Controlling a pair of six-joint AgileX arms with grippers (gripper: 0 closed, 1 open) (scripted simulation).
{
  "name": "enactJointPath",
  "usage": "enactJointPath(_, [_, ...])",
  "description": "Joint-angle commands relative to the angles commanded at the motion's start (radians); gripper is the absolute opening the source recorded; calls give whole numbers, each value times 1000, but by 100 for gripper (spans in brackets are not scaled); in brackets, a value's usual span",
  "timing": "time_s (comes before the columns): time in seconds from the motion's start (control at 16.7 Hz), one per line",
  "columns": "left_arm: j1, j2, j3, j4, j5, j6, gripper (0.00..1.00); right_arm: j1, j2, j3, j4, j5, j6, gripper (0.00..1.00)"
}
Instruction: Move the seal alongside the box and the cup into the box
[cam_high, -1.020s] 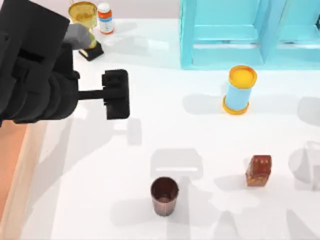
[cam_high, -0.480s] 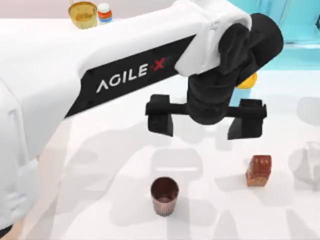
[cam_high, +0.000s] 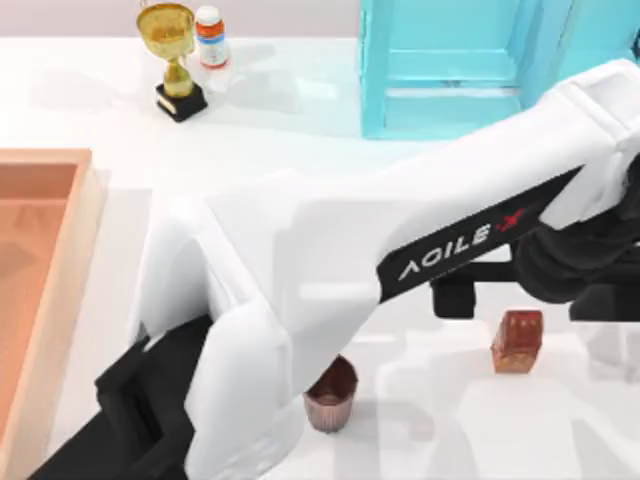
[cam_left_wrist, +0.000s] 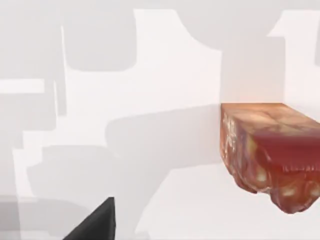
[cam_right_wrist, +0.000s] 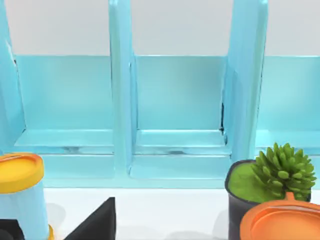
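My left gripper (cam_high: 530, 298) hangs over the seal (cam_high: 517, 341) on the right, fingers spread wide. The cup (cam_high: 331, 396) stands apart, left of the seal.

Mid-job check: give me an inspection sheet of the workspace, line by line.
Surface: white table, crossed by arm shadows.
Job's things: seal upright on the table's right; cup upright near the front, partly under the left arm; box at the left edge, nothing seen inside.
Clutter: gold trophy, pill bottle, blue cylinder, potted plant.
Grippers: left gripper above the seal.
Cables: nothing seen.
Surroundings: turquoise shelf at the back.
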Motion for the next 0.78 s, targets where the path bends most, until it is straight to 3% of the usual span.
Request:
enactJointPath(0.48, [-17, 45, 78, -14, -3, -32, 100, 0, 0, 0, 0, 0, 0, 100])
enactJointPath(0.78, [-9, 46, -31, 96, -2, -19, 100, 0, 0, 0, 0, 0, 0, 100])
